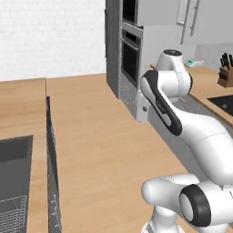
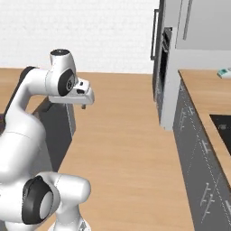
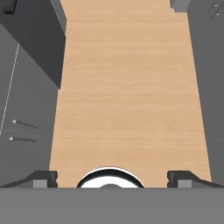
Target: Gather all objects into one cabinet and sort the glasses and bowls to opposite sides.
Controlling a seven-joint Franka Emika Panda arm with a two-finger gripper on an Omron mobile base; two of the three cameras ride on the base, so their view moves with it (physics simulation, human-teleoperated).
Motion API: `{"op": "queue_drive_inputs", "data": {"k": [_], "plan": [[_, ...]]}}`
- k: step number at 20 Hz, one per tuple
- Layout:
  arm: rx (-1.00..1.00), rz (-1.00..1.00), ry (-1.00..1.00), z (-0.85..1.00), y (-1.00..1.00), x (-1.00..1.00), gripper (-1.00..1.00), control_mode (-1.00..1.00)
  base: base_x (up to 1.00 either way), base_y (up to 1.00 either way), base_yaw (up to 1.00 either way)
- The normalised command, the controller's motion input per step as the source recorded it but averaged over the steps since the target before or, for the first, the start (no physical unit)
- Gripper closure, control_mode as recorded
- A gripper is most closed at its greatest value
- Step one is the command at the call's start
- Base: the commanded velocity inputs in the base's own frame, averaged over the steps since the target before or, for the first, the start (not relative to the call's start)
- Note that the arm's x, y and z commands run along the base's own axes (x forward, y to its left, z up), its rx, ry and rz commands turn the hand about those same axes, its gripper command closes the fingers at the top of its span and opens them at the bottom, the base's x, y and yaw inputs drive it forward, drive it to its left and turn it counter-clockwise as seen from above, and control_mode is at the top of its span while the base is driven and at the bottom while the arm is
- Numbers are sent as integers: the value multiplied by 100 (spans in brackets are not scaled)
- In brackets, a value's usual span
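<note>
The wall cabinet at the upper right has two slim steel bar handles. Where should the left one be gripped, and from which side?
Probably at the lower half of the left bar handle, coming straight from the front of the wall cabinet. The bar is long, thin and upright, so the jaws would stand level, one on each side of it. Its lower end is nearest to the arm.

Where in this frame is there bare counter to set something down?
Free: the counter between the oven tower and the dark hob, and the left counter behind the sink. Crowded: the far right end, by the knife block.
</note>
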Motion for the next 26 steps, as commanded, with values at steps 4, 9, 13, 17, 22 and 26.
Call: {"op": "queue_drive_inputs", "data": {"k": [4,9,13,17,22,26], "plan": [[0,0,0,0,0,0,-100,100,100,22,0],[0,0,0,0,0,0,-100,100,100,0,0],[0,0,0,0,0,0,-100,100,99,0,0],[0,0,0,0,0,0,-100,100,81,0,-3],[0,0,0,0,0,0,-100,100,56,-1,-25],[0,0,0,0,0,0,-100,100,37,0,-52]]}}
